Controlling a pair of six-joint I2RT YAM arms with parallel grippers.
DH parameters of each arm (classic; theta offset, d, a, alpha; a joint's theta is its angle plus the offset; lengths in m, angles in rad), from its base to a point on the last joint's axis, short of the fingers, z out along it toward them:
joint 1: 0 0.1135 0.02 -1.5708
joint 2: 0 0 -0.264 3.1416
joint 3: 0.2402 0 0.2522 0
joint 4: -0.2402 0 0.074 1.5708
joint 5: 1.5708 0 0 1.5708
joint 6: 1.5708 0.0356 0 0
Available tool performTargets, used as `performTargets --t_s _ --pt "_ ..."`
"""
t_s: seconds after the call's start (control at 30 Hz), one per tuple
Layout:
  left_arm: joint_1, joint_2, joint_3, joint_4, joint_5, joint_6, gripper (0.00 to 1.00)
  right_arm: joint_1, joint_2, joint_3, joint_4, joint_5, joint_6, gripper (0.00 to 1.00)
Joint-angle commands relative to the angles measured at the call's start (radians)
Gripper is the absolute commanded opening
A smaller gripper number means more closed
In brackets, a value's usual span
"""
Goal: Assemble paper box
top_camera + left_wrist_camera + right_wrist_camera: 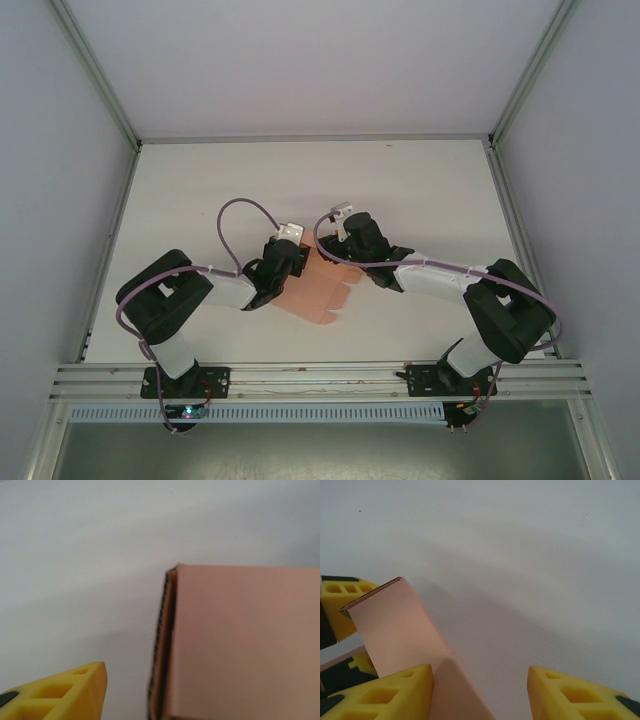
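The paper box (318, 292) is salmon-pink card lying partly folded on the white table (300, 180), between my two grippers. My left gripper (298, 272) is at the card's left edge. In the left wrist view one yellow finger (70, 692) stands apart from the box's folded edge (167, 645), and the pink panel (245, 640) hides the other finger. My right gripper (480, 680) is open; its left finger (395, 695) rests against a raised flap (400, 630), and bare table lies between the fingers. A finger of the left gripper (340, 605) shows behind that flap.
Grey enclosure walls and metal rails (130, 140) frame the table. The arm bases sit on the front rail (320, 378). Purple cables (240, 215) loop over both wrists.
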Motion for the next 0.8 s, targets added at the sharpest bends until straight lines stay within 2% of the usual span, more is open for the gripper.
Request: performTargets --t_s 0.0,0.13,0.37,0.43,0.5,0.57,0.67,0.77 --pt "0.029 -0.005 0.011 0.005 0.006 0.006 0.57 0.005 0.030 -0.021 -0.177 -0.008 -0.038 0.52" --pt "0.058 -0.012 -0.003 0.029 0.041 0.020 0.57 0.006 0.034 -0.017 -0.178 -0.011 -0.044 0.52" --pt "0.085 0.019 0.005 0.107 0.109 0.023 0.49 0.006 0.048 -0.007 -0.185 -0.021 -0.048 0.52" --pt "0.088 0.034 0.019 0.123 0.125 0.029 0.32 0.005 0.050 -0.005 -0.186 -0.020 -0.050 0.52" --pt "0.088 0.045 0.026 0.139 0.121 0.028 0.00 0.004 0.051 -0.003 -0.192 -0.015 -0.052 0.52" --pt "0.089 0.047 0.024 0.153 0.123 0.037 0.00 0.004 0.043 -0.002 -0.197 -0.008 -0.051 0.53" --pt "0.089 0.012 -0.012 0.175 0.120 0.022 0.00 0.003 0.001 0.006 -0.228 0.030 -0.059 0.59" --pt "0.087 -0.083 -0.057 0.120 0.104 -0.027 0.00 -0.002 -0.100 0.017 -0.278 0.098 -0.070 0.69"
